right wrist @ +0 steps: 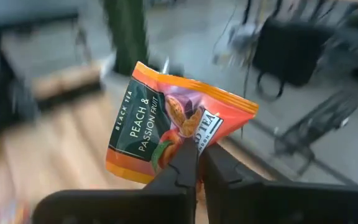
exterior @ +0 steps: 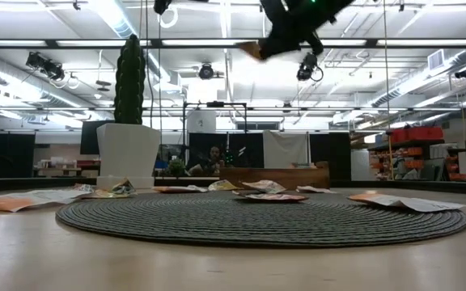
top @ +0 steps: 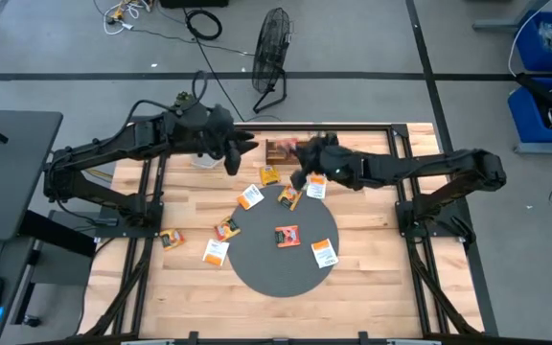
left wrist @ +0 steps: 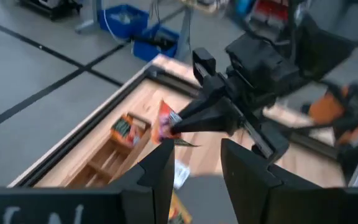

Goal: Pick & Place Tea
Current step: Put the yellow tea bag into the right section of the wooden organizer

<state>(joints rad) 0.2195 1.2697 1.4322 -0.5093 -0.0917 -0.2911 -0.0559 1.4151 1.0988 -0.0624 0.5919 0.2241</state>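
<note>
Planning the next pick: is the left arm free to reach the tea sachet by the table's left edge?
Probably yes. The left hand hovers empty by the wooden tray, and nothing lies between it and that sachet; the right hand is holding another sachet.

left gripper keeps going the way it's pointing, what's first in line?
Probably the right gripper and its pinched tea sachet, straight ahead of the left gripper; the wooden tray lies below, off to the side. Depth unclear.

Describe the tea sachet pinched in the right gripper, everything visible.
The tea sachet is a flat square paper packet, orange with a dark green panel reading "Black Tea, Peach & Passion Fruit" and a fruit picture. It is tilted and lifted clear of the table, over the wooden tray. Only the right gripper, shut on its lower edge, touches it.
</note>
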